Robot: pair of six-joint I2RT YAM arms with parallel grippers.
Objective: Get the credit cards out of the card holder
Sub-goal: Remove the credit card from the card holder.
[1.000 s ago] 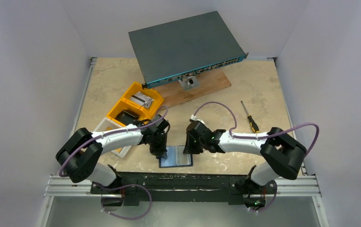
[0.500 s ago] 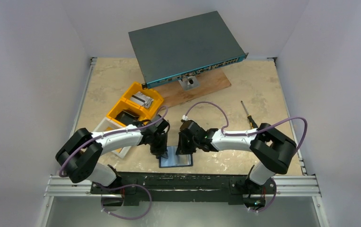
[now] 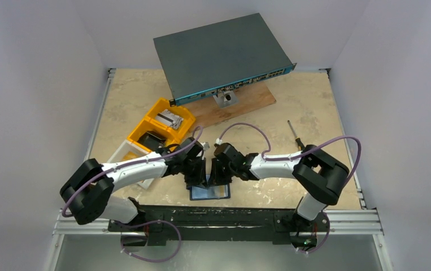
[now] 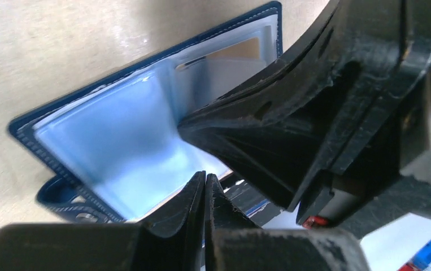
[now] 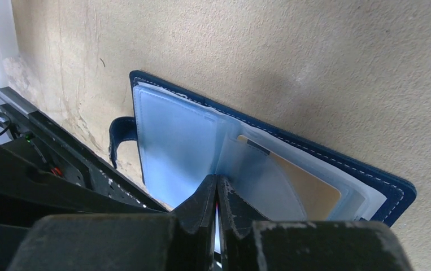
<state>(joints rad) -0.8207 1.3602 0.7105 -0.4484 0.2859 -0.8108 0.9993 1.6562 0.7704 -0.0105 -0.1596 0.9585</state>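
The card holder (image 5: pixel 168 141) lies open just ahead of the left gripper (image 4: pixel 205 183) and right gripper (image 5: pixel 217 185), both pinched closed

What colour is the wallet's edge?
The card holder has a dark navy edge with pale stitching, clearest in the right wrist view.

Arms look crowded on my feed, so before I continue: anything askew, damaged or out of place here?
Nothing spilled or damaged. The card holder lies open near the table edge, a card in one sleeve. The left tool and right tool, both shut, sit very close together over it, a possible collision risk.
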